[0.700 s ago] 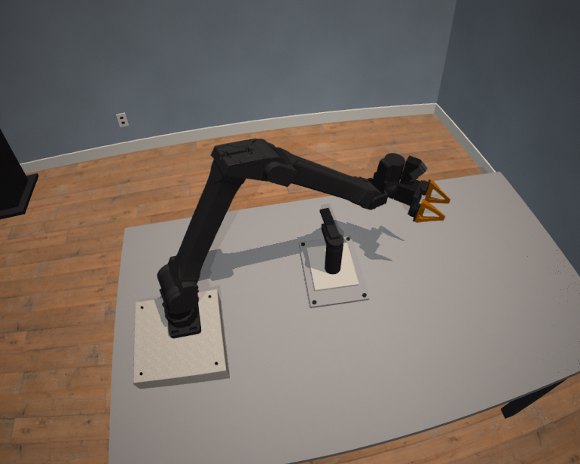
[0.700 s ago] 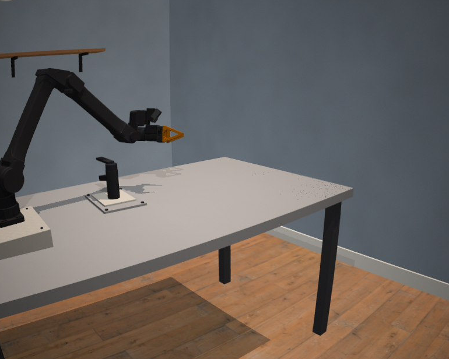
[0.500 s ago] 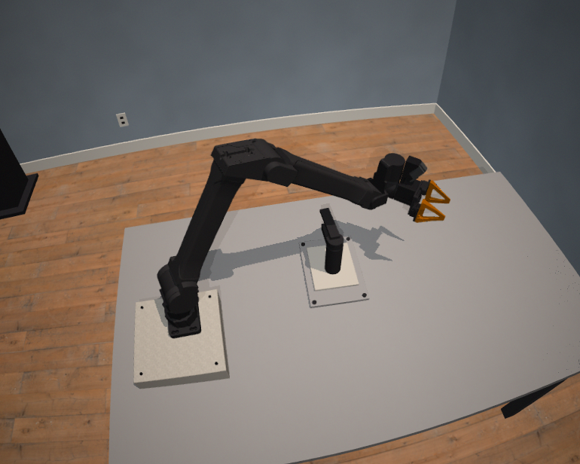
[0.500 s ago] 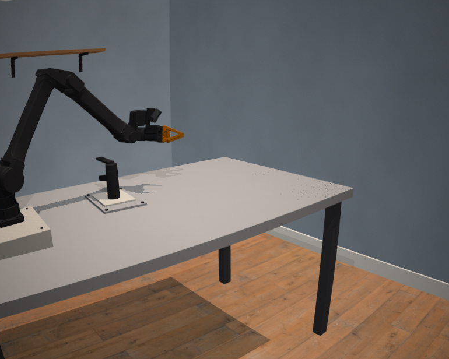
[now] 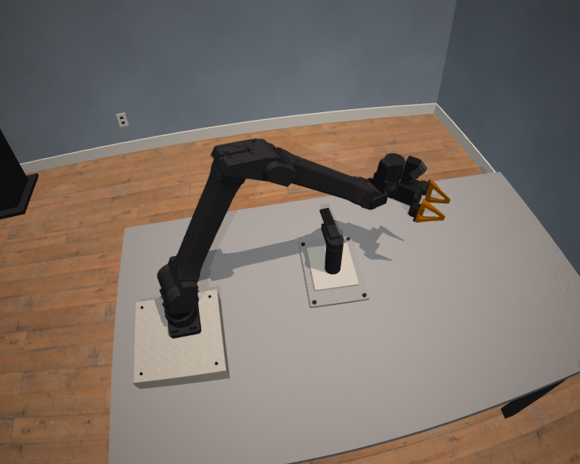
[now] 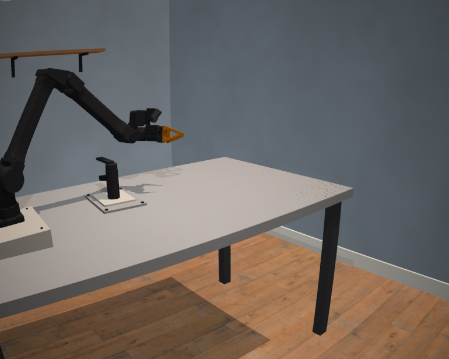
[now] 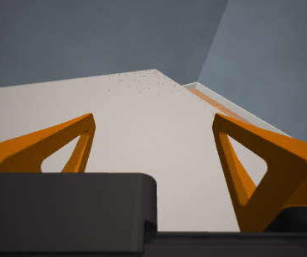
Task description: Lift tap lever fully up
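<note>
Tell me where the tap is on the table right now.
In the top view the tap stands upright on its plate mid-table, right of the arm's base plate, with the open tool in the air beyond it.

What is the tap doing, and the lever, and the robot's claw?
Tap: upright on its plate, untouched.
Lever: about level, not lifted yet.
Gripper: open, holding nothing, in the air past the tap.
Fingers: wide apart, only table between them.
</note>
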Controlling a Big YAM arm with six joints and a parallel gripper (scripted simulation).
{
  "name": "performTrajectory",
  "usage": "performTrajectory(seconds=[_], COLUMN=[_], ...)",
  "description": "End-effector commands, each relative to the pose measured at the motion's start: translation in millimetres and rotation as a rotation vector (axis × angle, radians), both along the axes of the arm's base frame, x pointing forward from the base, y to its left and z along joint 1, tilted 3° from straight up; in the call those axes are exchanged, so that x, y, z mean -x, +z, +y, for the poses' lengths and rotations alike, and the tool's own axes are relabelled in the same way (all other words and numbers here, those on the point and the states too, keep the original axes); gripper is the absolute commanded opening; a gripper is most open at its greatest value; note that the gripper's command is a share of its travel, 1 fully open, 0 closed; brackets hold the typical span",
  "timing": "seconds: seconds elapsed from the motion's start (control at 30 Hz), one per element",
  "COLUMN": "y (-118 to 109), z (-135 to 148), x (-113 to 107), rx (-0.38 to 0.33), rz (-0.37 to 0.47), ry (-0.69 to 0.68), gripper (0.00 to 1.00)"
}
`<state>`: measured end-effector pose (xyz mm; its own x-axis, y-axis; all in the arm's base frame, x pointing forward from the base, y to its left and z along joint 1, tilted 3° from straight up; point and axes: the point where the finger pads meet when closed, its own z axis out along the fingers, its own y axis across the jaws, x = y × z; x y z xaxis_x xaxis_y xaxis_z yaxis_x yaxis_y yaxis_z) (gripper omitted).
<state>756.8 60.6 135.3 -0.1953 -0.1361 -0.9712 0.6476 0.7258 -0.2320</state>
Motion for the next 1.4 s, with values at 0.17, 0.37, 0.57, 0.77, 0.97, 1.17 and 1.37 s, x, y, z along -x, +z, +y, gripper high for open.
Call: performTrajectory(seconds=[0.17, 0.37, 0.57, 0.77, 0.97, 1.17, 1.37], y=[9, 9, 24, 22, 18, 13, 10], z=[0, 0, 6, 27, 38, 52, 59], x=[-1, -1, -7, -5, -2, 4, 10], rx=[-0.004, -0.004, 0.009, 0.100, 0.158, 0.225, 0.260], rz=[-0.014, -0.014, -0.004, 0.183, 0.305, 0.450, 0.529], ry=[0.000, 0.000, 0.021, 0.128, 0.202, 0.294, 0.347], gripper=[1.00, 1.00, 1.00, 1.00, 1.00, 1.00, 1.00])
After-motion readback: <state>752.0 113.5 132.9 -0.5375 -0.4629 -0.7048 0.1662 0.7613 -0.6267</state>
